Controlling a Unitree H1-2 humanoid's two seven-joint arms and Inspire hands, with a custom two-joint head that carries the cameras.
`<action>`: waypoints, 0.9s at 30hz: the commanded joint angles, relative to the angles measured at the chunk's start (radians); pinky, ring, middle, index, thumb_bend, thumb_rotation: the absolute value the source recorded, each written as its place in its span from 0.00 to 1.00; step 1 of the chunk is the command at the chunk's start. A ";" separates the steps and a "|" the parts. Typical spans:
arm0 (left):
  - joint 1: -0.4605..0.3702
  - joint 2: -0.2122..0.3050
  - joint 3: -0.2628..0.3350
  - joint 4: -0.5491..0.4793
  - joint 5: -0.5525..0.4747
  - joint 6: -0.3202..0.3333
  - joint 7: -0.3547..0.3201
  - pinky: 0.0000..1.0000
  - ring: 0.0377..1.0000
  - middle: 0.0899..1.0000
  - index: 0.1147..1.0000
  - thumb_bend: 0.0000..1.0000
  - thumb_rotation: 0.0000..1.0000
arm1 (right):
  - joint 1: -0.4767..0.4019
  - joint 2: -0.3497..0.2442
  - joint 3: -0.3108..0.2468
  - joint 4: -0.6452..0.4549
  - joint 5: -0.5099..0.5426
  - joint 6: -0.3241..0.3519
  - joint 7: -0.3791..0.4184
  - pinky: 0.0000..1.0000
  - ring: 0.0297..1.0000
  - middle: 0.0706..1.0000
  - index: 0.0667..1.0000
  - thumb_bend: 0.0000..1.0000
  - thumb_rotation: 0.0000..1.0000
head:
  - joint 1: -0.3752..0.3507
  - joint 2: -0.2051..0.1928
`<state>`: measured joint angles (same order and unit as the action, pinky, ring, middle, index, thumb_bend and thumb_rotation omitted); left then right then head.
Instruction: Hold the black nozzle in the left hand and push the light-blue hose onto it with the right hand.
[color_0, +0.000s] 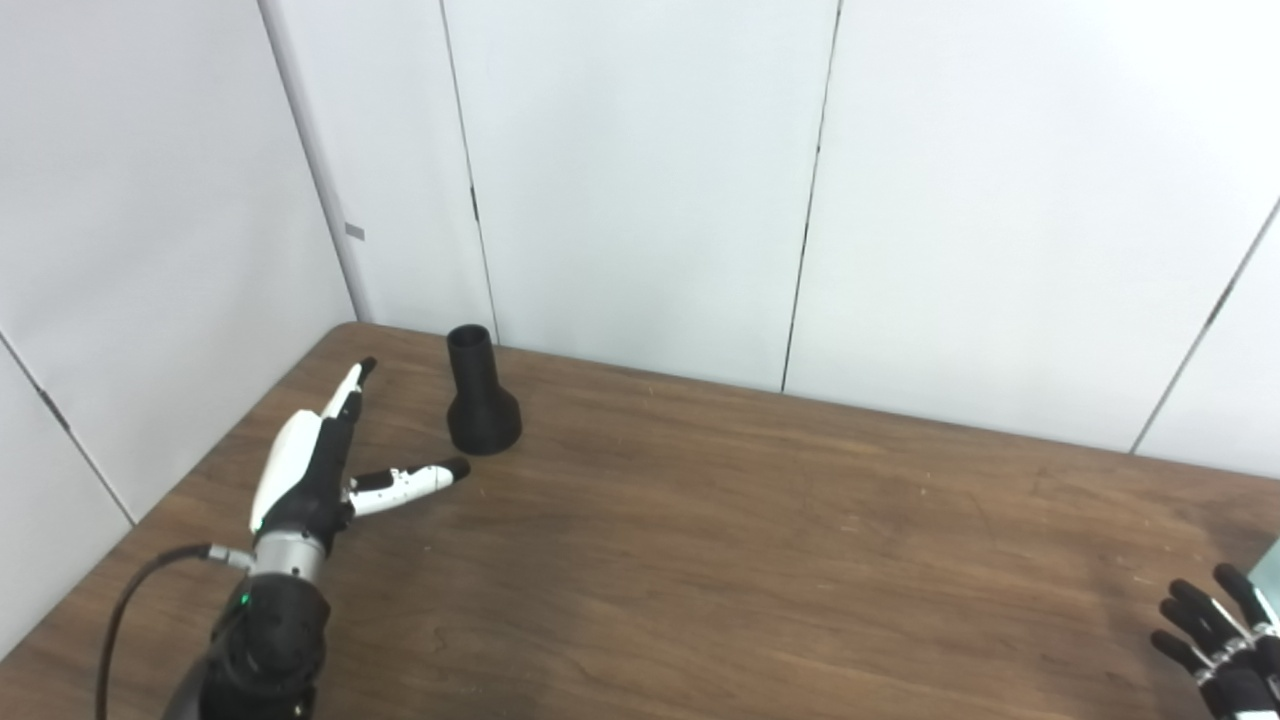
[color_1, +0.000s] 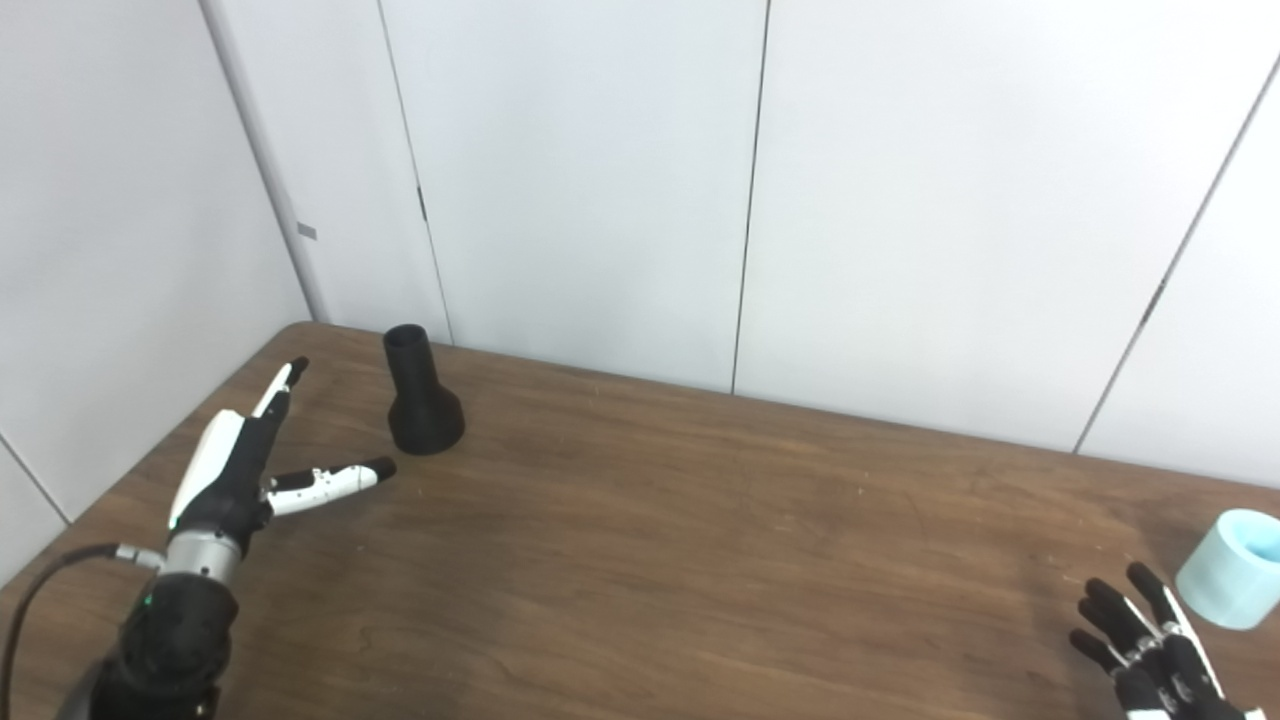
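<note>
Presently our left hand (color_0: 310, 470) is spread, empty, near the upright black nozzle (color_0: 482, 395); we should grip its neck. Right hand (color_1: 1150, 640), splayed, holds nothing beside the light-blue hose (color_1: 1232, 568).

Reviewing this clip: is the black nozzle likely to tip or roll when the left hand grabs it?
The black nozzle stands upright on its flared base, so it probably resists tipping. Knocked over, its round body would likely roll. The left hand is open beside it, not touching.

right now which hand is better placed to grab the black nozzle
Left. The left hand is open beside the upright black nozzle at the table's far left corner, thumb pointing toward its base. The right hand sits at the opposite edge, next to the light-blue hose.
</note>
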<state>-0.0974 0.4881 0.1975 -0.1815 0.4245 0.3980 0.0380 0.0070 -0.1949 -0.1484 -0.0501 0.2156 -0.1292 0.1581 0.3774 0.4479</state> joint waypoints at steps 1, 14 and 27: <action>-0.070 0.065 -0.014 0.032 0.053 -0.008 0.006 0.97 0.98 0.98 0.94 0.96 0.40 | 0.005 0.011 0.008 0.026 0.000 -0.021 0.000 0.78 0.85 0.83 0.93 0.54 0.70 | 0.001 0.001; -0.275 0.140 -0.096 0.352 0.024 -0.076 -0.040 1.00 1.00 0.95 0.91 1.00 0.44 | 0.000 0.009 0.003 0.036 -0.013 -0.017 -0.007 0.76 0.79 0.75 0.91 0.58 0.68 | -0.013 -0.004; -0.382 0.107 -0.198 0.408 0.026 -0.015 -0.080 1.00 0.98 0.95 0.88 1.00 0.43 | 0.008 0.000 0.011 0.030 -0.011 0.002 0.003 0.81 0.77 0.68 0.91 0.58 0.67 | -0.016 0.006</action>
<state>-0.4320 0.5691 -0.0062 0.2365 0.4415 0.4069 -0.0531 -0.0029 -0.1957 -0.1405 -0.0426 0.2026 -0.1247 0.1581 0.3636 0.4510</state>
